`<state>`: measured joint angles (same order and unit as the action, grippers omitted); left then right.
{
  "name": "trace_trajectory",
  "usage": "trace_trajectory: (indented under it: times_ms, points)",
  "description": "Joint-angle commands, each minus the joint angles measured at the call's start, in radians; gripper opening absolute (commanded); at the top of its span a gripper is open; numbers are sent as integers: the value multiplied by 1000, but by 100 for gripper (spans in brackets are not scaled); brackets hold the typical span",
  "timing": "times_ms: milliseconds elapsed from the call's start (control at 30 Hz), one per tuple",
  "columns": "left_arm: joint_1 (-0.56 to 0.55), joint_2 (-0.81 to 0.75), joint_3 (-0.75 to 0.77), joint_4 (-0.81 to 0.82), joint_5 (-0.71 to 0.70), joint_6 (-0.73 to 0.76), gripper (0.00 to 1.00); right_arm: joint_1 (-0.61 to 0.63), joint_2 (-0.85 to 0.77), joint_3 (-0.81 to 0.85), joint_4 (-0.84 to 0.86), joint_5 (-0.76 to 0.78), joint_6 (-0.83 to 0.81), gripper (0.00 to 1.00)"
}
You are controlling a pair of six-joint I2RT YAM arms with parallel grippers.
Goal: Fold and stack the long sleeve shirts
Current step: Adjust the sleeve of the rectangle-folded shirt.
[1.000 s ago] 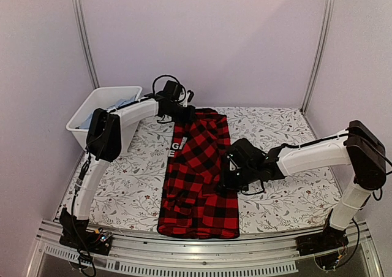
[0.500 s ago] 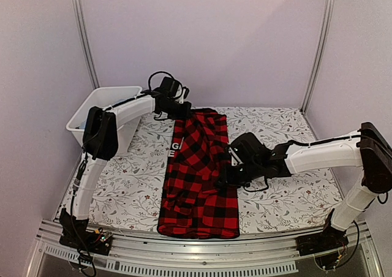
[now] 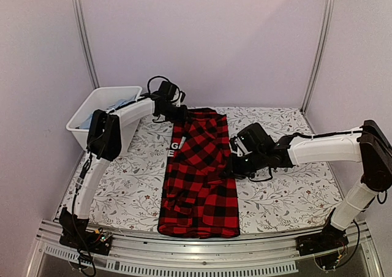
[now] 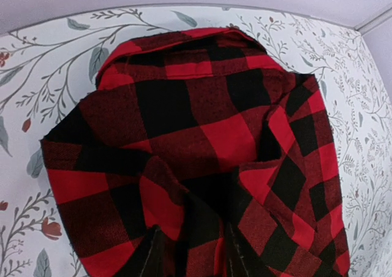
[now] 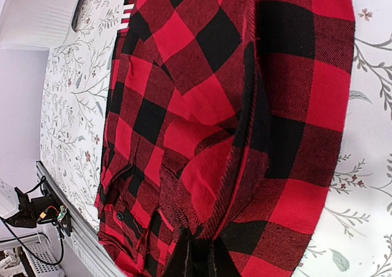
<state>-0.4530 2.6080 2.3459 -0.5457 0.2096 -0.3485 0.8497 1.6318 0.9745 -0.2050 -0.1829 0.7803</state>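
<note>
- The shirt (image 3: 199, 173) lies lengthways down the middle of the table (image 3: 288, 191) as a long narrow strip. Its far end is at the left gripper (image 3: 180, 113) and its hem is at the near edge.
- The left fingers (image 4: 153, 255) stand partly apart over that far end, with a bunch of cloth in the gap. We cannot tell whether they bear on it. If this gripper lifts off with the cloth snagged, we expect the far end to drag up and rumple.
- The right gripper (image 3: 236, 168) is closed on a raised ridge of cloth at the shirt's right edge, about halfway along. The pinch looks thin. It may have only the top layer, and then a pull would peel that layer away and leave the fold crooked.
- With nothing pressing the far end down, a sideways pull from the right could slide the whole shirt instead of folding it.
- The hem is already at the table's near edge, so any pull towards us could tip it over.
- Loose cloth sits bunched near the hem on the left side. We think a quick lift could shake it out and widen the strip.
</note>
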Motion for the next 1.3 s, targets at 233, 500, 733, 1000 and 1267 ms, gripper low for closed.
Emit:
trace_trajectory:
  times_ms: [233,500,733,1000,1267]
  points:
    - [17,-209,-256,30,55,-35,47,-87,-26,-106,19,-96,-58,6]
    - [15,-508,-773,218,152,-120,48,-87,1,-108,34,-100,-68,7]
    - [-19,-550,-917,280,198,-121,48,-87,22,-88,32,-98,-91,7]
    - [-67,-496,-894,280,168,-120,45,-87,33,-65,33,-94,-104,7]
    - [-96,-476,-865,217,35,-114,43,-87,26,-47,21,-92,-117,7]
